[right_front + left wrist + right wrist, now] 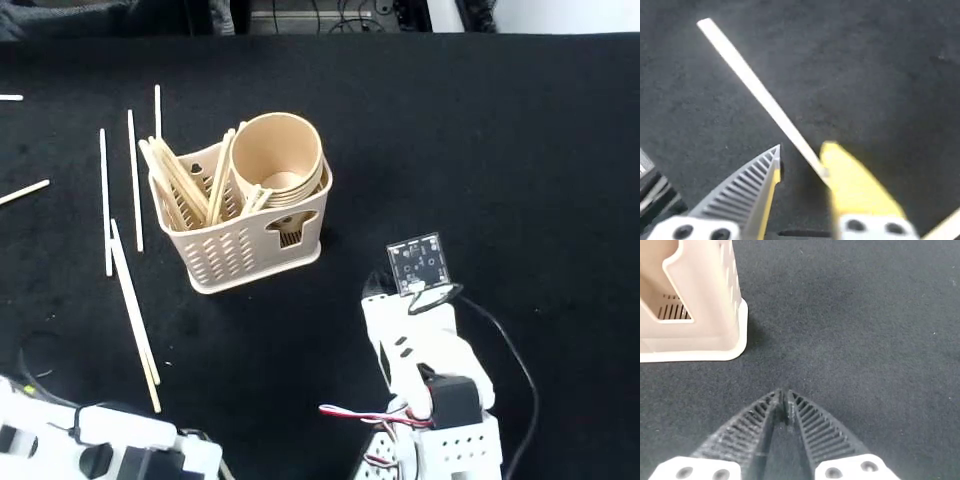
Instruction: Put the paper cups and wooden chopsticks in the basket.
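Several chopsticks (133, 310) lie on the desk (520, 150) left of the basket (240, 250) holding the cups (278, 150). We find the left jaws spread astride one chopstick (760, 92), off-centre; closing could flick it away. The right jaws are pressed together.

The basket (240, 250) is set on the worktop (500, 150). The paper cups (278, 160) are stacked in its right half, and chopsticks (178, 182) are leaned in its left. Loose chopsticks (134, 185) are scattered on the worktop to its left. The right pincer (784, 394) is held near the basket's front right corner.
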Controlling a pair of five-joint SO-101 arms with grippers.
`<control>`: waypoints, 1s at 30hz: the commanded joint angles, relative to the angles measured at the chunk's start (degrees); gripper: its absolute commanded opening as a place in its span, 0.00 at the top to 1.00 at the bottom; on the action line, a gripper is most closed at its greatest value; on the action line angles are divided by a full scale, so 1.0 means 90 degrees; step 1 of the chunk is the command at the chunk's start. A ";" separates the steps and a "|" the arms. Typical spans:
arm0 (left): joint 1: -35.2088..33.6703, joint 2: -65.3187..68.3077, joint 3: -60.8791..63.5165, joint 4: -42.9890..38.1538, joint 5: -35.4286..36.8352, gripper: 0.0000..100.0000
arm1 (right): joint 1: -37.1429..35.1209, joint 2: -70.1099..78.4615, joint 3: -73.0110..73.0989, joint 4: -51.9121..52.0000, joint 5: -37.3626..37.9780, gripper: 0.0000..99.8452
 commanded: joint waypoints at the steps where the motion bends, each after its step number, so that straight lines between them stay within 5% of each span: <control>1: -0.0269 -0.0068 0.0425 -0.0694 -0.0010 0.74 | 0.0039 -0.0562 -0.0093 0.0029 0.0010 0.99; 7: -0.0249 0.0000 0.0288 -0.1074 0.0488 0.77 | 0.0039 -0.0562 -0.0093 0.0029 0.0010 0.99; 17: 0.0005 0.0440 -0.1988 0.0801 0.1709 0.77 | 0.0039 -0.0562 -0.0093 0.0039 0.0010 0.99; 25: -0.0288 0.4103 -0.2300 -0.0537 0.1455 0.77 | 0.0039 -0.0562 -0.0093 0.0039 0.0010 0.99; 30: -0.0317 0.6017 -0.3375 -0.0547 0.1485 0.77 | 0.0029 -0.0562 -0.0093 0.0039 0.0010 0.99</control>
